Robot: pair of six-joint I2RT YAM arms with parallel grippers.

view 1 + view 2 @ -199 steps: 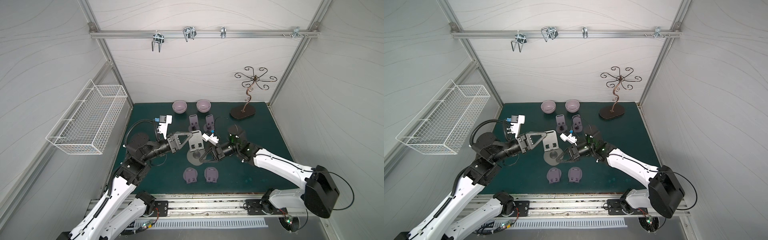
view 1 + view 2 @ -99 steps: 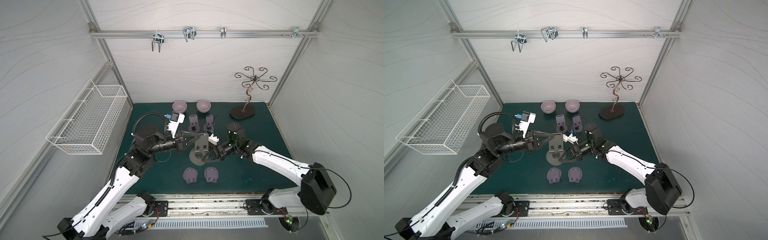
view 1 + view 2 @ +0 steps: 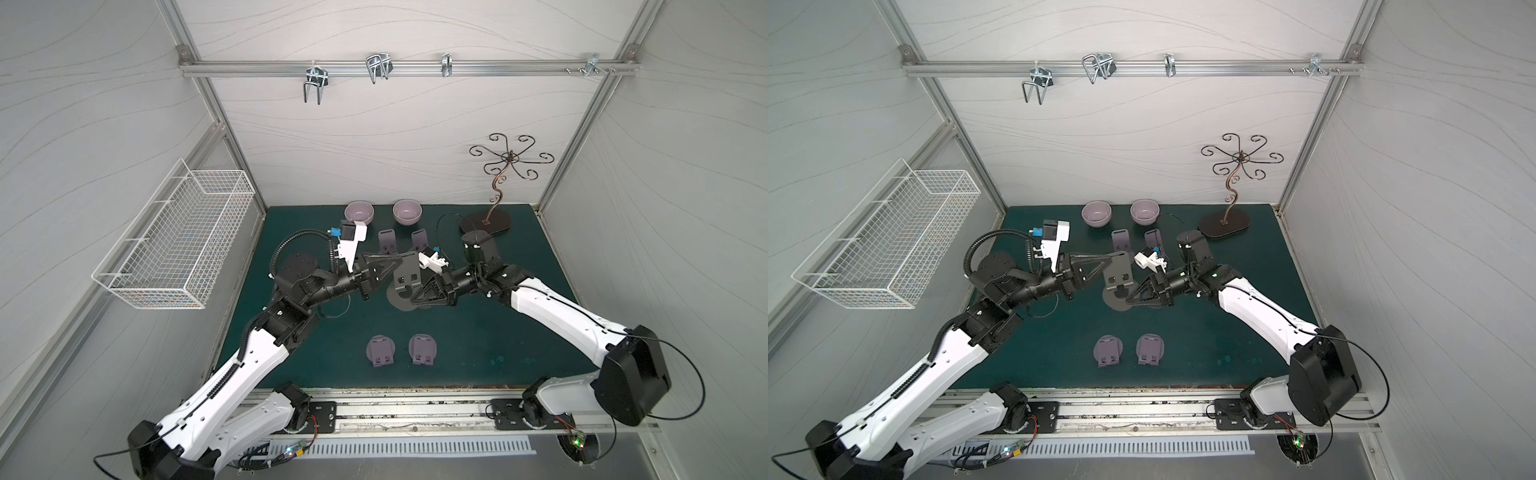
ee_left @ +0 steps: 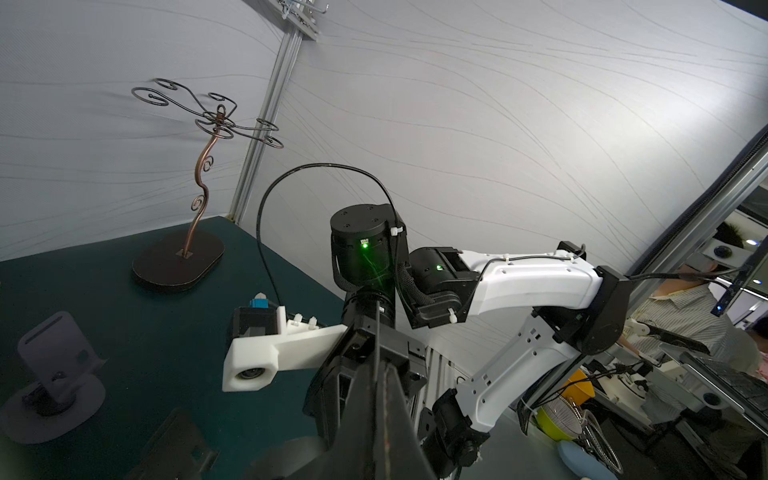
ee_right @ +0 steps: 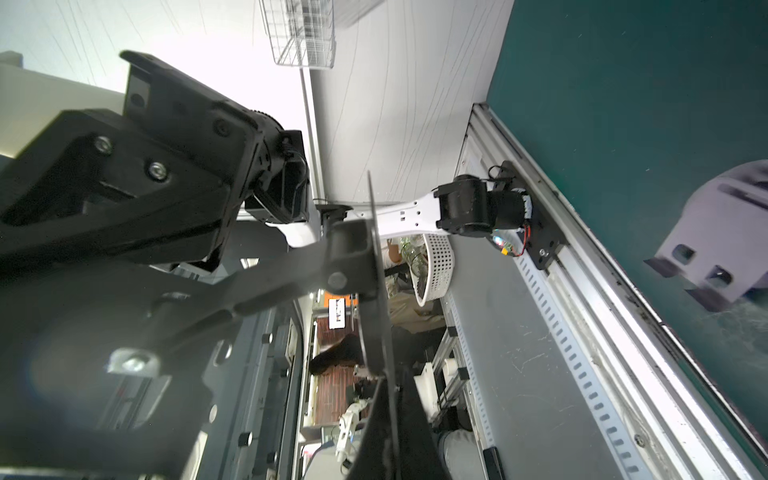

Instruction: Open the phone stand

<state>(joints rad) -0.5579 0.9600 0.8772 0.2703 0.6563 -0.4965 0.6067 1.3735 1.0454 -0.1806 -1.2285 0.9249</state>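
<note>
In both top views a dark grey phone stand hangs above the green mat at the middle, its round base below its slotted back plate. My left gripper is shut on the plate's upper edge. My right gripper is shut on the round base from the other side. In the left wrist view the fingers pinch a thin edge. In the right wrist view the base shows edge-on between the fingers, with the hinge arm beside it.
Two purple bowls and two opened purple stands stand at the back. Two folded purple stands lie near the front edge. A curly metal tree is at back right, a wire basket on the left wall.
Both grippers have carried the stand a little right and toward the back. The left arm has stretched out further and its wrist has risen. Both grips have held.
</note>
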